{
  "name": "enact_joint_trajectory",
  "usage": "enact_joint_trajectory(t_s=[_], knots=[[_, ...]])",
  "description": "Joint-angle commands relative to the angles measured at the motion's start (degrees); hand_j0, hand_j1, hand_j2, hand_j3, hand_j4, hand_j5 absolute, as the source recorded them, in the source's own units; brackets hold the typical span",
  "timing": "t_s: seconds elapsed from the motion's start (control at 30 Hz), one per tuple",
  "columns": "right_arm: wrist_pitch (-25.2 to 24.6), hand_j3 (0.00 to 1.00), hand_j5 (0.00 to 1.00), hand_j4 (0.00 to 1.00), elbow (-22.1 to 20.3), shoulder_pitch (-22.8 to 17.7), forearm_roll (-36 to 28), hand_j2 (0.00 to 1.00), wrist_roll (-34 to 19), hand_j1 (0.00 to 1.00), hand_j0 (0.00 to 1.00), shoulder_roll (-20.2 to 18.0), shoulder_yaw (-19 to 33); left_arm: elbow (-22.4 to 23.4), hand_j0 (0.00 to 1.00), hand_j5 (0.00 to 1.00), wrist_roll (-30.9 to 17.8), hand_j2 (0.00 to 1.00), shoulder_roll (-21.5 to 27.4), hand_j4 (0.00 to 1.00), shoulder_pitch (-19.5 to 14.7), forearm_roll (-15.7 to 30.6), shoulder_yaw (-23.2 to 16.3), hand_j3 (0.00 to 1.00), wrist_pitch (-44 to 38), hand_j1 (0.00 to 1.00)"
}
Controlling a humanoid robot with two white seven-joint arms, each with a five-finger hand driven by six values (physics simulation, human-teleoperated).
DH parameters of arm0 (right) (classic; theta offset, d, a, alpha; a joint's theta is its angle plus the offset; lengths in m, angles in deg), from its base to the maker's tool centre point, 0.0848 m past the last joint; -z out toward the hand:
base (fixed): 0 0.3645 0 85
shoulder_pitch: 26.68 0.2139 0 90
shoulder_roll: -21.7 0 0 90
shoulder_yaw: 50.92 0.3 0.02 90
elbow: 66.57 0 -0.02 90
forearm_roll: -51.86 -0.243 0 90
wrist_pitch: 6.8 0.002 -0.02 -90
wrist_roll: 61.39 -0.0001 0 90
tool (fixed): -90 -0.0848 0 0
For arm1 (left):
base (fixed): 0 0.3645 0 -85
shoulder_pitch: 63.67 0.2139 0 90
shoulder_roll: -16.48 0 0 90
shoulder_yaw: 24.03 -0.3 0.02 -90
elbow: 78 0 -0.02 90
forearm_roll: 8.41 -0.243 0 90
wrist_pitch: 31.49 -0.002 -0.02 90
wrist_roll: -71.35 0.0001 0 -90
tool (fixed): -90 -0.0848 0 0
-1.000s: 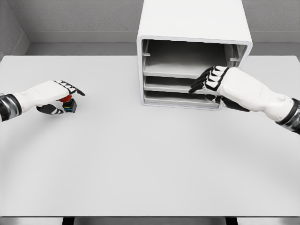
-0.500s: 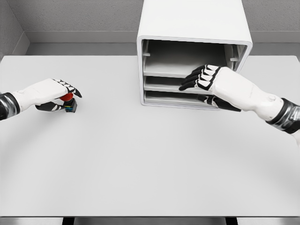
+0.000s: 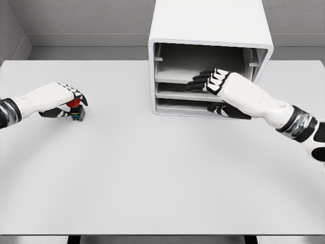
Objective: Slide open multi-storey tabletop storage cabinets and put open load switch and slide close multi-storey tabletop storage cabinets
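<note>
The white multi-storey cabinet stands at the back centre of the table, its front showing stacked grey drawers. My right hand reaches in from the right and lies on the front of the middle drawer, fingers stretched over its edge and thumb below. At the far left, my left hand is curled over the load switch, a small dark block with a red knob, which rests on the table.
The white table spreads wide in front of the cabinet. A grey wall runs behind it.
My right hand has slid leftward and deeper along the middle drawer's front, fingers stretching out. The left hand has shifted slightly up over the switch.
</note>
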Motion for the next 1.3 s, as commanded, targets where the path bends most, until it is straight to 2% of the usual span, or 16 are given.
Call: enact_joint_trajectory(t_s=[0.0,0.13,0.27,0.4,0.57,0.93,1.0,1.27], knots=[[0.0,0.85,0.85,0.85,0.1,0.0,-0.4,0.85,0.0,0.85,0.85,0.9,-0.2,-0.1,0.55,0.55,0.0,0.55,0.0,0.55,0.0,0.4,0.2,0.55,-0.2,0.55],[0.0,0.85,0.85,0.85,0.0,0.3,-0.4,0.85,0.0,0.85,0.85,1.9,-0.2,-0.1,0.51,0.51,0.0,0.51,0.0,0.51,0.1,0.5,0.2,0.51,-0.2,0.51],[0.0,0.85,0.85,0.85,2.0,1.7,-0.4,0.85,-1.5,0.85,0.85,3.4,-0.2,-0.7,0.46,0.46,0.0,0.46,0.0,0.46,0.1,0.5,0.2,0.46,-0.2,0.46],[0.0,0.85,0.85,0.85,5.6,3.3,-0.4,0.85,-1.6,0.85,0.85,4.8,-1.3,-0.7,0.39,0.39,0.0,0.39,0.0,0.39,0.2,0.5,0.7,0.39,-0.2,0.39],[0.0,0.85,0.85,0.85,9.5,5.0,-0.4,0.85,-2.5,0.85,0.85,6.6,-2.1,-1.5,0.36,0.36,0.0,0.36,0.0,0.36,0.3,1.3,1.2,0.36,-0.2,0.36],[0.0,0.88,0.88,0.88,16.9,7.8,0.5,0.88,-2.5,0.88,0.88,9.6,-5.6,-1.6,0.35,0.35,0.0,0.35,0.0,0.35,0.5,3.4,2.1,0.35,-0.2,0.35],[0.0,0.88,0.88,0.88,17.3,7.8,0.6,0.88,-2.5,0.88,0.88,9.9,-5.7,-3.4,0.34,0.34,0.0,0.34,0.0,0.34,0.8,3.5,2.3,0.34,-0.2,0.34],[0.0,0.88,0.88,0.88,17.0,7.6,1.1,0.88,-2.5,0.88,0.88,9.9,-6.2,-3.8,0.34,0.34,0.0,0.34,0.0,0.34,0.8,4.3,2.5,0.34,-0.2,0.34]])
